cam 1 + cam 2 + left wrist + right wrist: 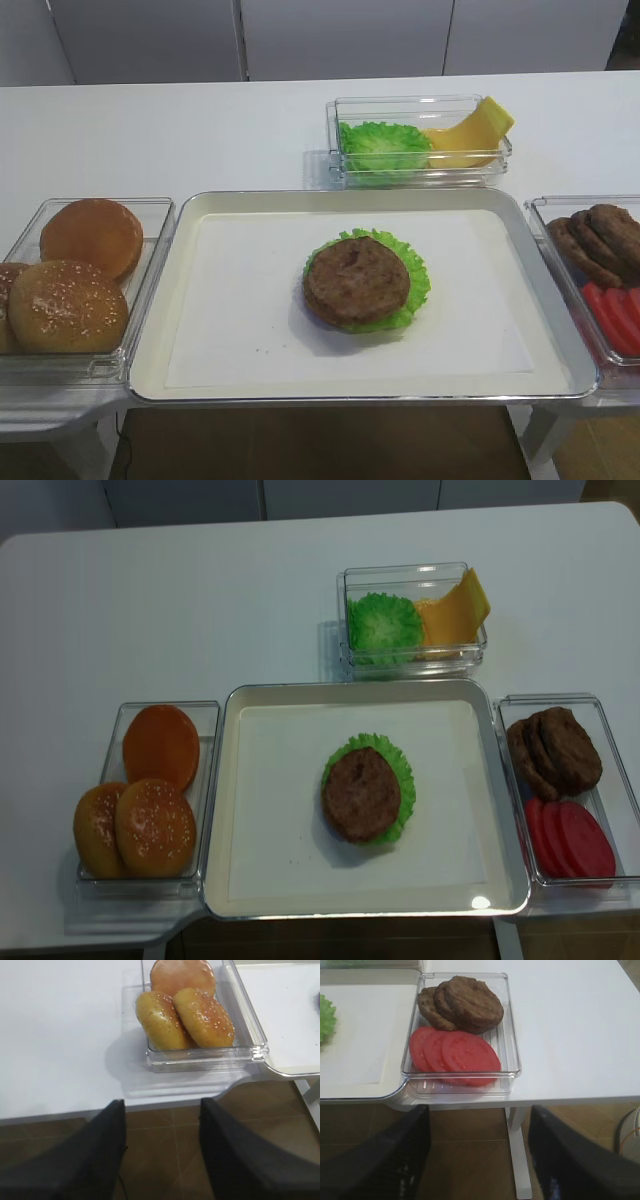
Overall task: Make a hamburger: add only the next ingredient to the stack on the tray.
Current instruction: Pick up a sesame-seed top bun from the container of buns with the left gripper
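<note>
A: Nearest first. What does the left claw (162, 1152) face?

B: Its 2 dark fingers (95, 1155) hang below the worktop (60, 1025) edge with a clear gap between them and nothing in it. Straight ahead and a little right sits the bun bin (250, 1040).

A: And the sesame bun?

B: 2 seeded tops lean side by side at the bin's near end. The right one (204, 1016) is the handier in my view. A smooth seedless bun (182, 976) lies behind them.

A: Which arm is nearer?

B: The left. The right claw (480, 1155), also parted and empty, looks at the patty and tomato bin (512, 1040), well apart from the buns.

A: Farther on?

B: The tray (180, 380) touches the bun bin's right side. On it the stack (358, 280), patty over lettuce, waits uncovered, so I expect a carry rightward.
</note>
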Controlling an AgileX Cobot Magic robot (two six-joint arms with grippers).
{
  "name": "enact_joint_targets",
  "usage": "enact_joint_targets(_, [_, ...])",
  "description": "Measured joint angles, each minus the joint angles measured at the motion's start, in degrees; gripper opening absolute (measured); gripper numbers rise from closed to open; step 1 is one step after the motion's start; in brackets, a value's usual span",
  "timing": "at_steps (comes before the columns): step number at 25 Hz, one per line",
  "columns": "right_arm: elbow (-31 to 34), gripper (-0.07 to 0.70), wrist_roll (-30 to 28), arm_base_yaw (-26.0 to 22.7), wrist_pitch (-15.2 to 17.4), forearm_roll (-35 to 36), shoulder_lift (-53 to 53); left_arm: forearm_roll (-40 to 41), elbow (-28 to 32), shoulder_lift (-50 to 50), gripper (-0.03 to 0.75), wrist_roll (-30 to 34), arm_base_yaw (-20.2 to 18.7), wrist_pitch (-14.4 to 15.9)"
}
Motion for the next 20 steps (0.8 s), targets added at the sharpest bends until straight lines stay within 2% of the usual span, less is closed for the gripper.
enact_joint_targets(20, [0.0, 0.467, -0.2, 0.0, 0.0, 0.1, 0.0, 0.0, 0.0, 0.0, 0.361, 0.0, 0.0, -0.1])
